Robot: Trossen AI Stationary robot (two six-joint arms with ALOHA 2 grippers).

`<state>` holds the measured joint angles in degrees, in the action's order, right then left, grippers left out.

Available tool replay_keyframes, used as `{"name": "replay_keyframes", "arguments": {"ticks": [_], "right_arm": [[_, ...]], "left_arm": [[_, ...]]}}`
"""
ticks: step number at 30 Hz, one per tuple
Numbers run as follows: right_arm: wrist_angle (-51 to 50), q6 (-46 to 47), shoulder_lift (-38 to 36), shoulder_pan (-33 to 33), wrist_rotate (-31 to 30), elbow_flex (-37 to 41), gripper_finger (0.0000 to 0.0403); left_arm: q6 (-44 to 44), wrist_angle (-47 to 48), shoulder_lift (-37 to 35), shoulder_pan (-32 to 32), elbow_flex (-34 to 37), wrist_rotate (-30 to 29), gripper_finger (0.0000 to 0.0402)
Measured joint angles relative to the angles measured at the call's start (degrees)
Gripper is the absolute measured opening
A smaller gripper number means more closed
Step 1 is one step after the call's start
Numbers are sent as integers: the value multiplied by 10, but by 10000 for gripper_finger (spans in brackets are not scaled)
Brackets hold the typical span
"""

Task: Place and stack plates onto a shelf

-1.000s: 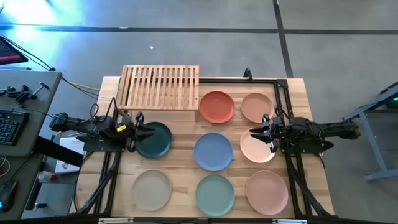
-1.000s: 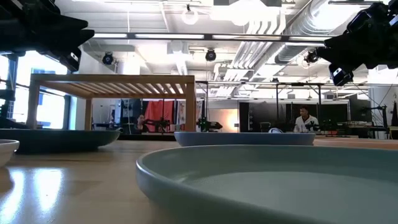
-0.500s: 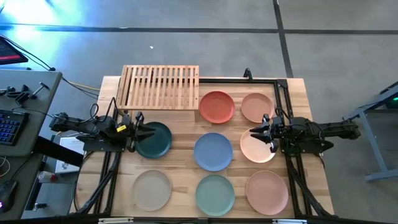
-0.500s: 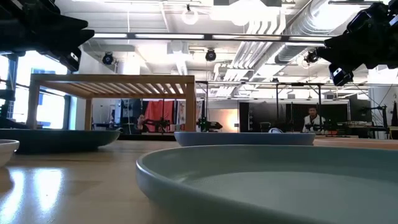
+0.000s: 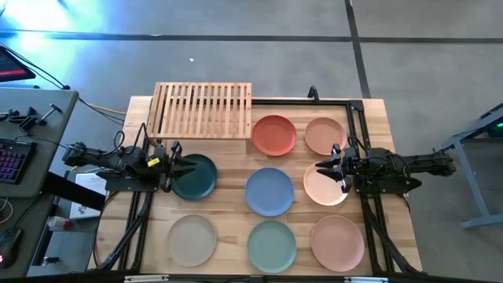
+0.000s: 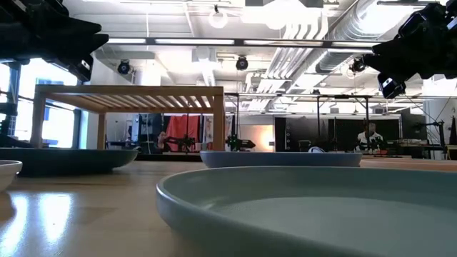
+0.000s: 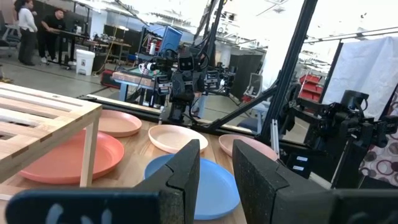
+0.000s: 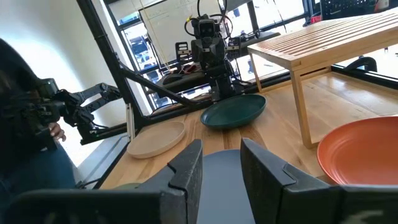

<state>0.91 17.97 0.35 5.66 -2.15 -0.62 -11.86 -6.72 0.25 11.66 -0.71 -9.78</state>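
Eight plates lie flat on the wooden table in the high view: dark teal (image 5: 196, 178), blue (image 5: 269, 191), terracotta red (image 5: 274, 134), beige (image 5: 192, 240), sage green (image 5: 272, 245) and three peach-pink ones (image 5: 324, 135), (image 5: 322, 189), (image 5: 337, 242). The slatted shelf (image 5: 204, 108) stands bare on its legs at the far left. My left gripper (image 5: 179, 167) hovers open over the teal plate's left rim, fingers pointing right. My right gripper (image 5: 324, 167) hovers open above the middle peach plate, pointing left. The low view shows both grippers well above the table.
A black metal frame (image 5: 357, 118) runs along the table's far and right edges. A desk with a keyboard (image 5: 12, 157) stands left of the table. Bare wood shows between the plates and in front of the shelf. People show in the room beyond the table.
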Motion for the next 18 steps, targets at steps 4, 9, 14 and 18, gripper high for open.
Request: {"name": "replay_keyframes", "arguments": {"ticks": [4, 9, 14, 18], "right_arm": [[0, 0, 0, 0, 0, 0, 94], [0, 0, 0, 0, 0, 0, 94], [0, 0, 0, 0, 0, 0, 94], [0, 0, 0, 0, 0, 0, 94]], "left_arm": [[0, 0, 0, 0, 0, 0, 83], [0, 0, 0, 0, 0, 0, 83], [-1, -1, 0, 0, 0, -14, 83], [-45, -1, 0, 0, 0, -28, 83]]}}
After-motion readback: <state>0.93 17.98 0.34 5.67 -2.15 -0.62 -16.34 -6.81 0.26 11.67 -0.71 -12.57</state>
